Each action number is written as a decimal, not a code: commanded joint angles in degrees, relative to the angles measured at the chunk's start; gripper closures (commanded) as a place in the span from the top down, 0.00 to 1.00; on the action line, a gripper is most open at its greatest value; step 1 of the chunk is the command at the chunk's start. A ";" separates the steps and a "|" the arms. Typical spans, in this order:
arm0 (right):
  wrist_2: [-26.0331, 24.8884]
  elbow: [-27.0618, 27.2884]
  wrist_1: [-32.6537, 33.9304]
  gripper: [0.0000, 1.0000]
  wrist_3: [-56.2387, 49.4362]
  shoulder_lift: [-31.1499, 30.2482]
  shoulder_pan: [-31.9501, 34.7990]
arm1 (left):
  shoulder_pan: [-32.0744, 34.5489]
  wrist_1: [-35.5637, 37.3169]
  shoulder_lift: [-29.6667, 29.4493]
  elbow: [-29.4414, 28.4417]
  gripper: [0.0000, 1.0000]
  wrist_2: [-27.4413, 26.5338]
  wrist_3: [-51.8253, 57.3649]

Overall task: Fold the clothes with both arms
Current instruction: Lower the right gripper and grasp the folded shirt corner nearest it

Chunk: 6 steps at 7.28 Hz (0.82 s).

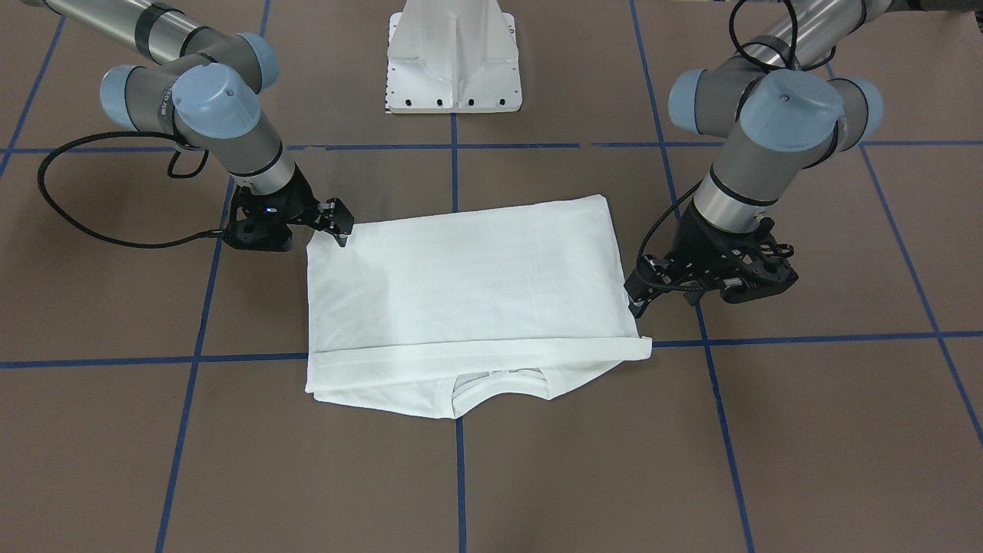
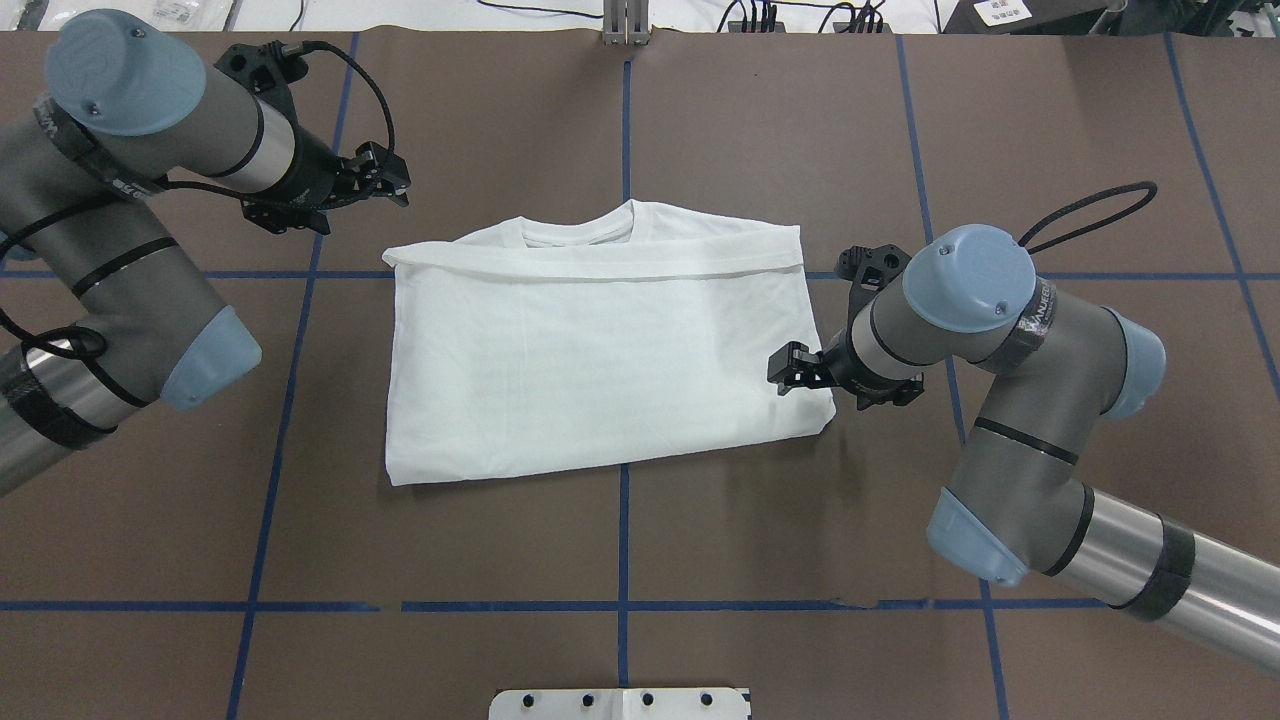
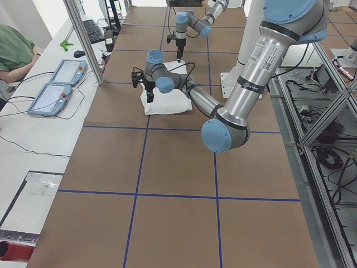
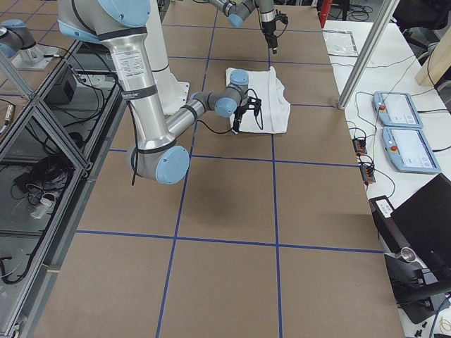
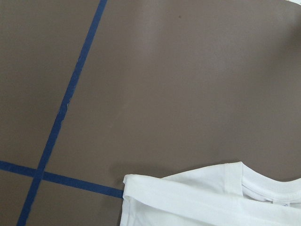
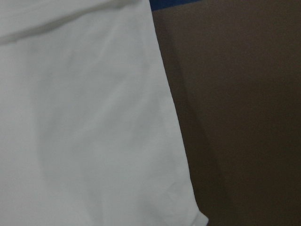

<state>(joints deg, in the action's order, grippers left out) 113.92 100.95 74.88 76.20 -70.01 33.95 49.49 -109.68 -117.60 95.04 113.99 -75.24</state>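
- White cotton, the T-shirt, lies flat near the middle of the brown worktop, folded into a rough rectangle with the collar peeking out at the far edge and a folded band running across just below it.
- That tidy shape suggests, to my eye, the sleeves and hem are tucked in and a further fold across the width is what remains.
- Right claw sits low at the shirt's near right corner, tips touching or just over the cloth edge; it pinches no fabric and stands wide open.
- Left claw hangs above bare worktop just beyond the far left corner, apart from the cloth, its fingers wide open and holding nothing; its wrist view shows only that corner and the collar below it.
- Placed at diagonally opposite corners, the two seem set to take hold of opposite ends.
- Blue tape lines divide the worktop into squares; a white pedestal base stands on the near side of the shirt.
- Alongside, a pale bench carries two teach pendants and cables, with a seated person's green sleeve at its far end.
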 commanded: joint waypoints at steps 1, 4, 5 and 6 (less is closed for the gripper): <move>-0.45 -0.22 0.00 1.00 0.00 -0.04 -1.60 | -0.09 0.00 0.00 0.14 0.99 -0.09 0.09; -0.63 -0.49 0.00 0.90 0.00 -0.21 -2.13 | 0.00 0.00 0.00 0.32 0.99 -0.18 0.09; -0.71 -0.49 -0.09 0.75 0.00 -0.21 -1.96 | 0.00 0.00 0.00 0.32 0.99 -0.44 0.09; -0.71 -0.49 -0.09 0.41 0.00 -0.21 -1.96 | 0.00 0.00 0.00 0.32 0.99 -0.44 0.09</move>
<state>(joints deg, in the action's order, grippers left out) 113.24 100.48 74.83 76.20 -70.21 31.95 49.48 -109.70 -117.60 95.34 113.65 -75.15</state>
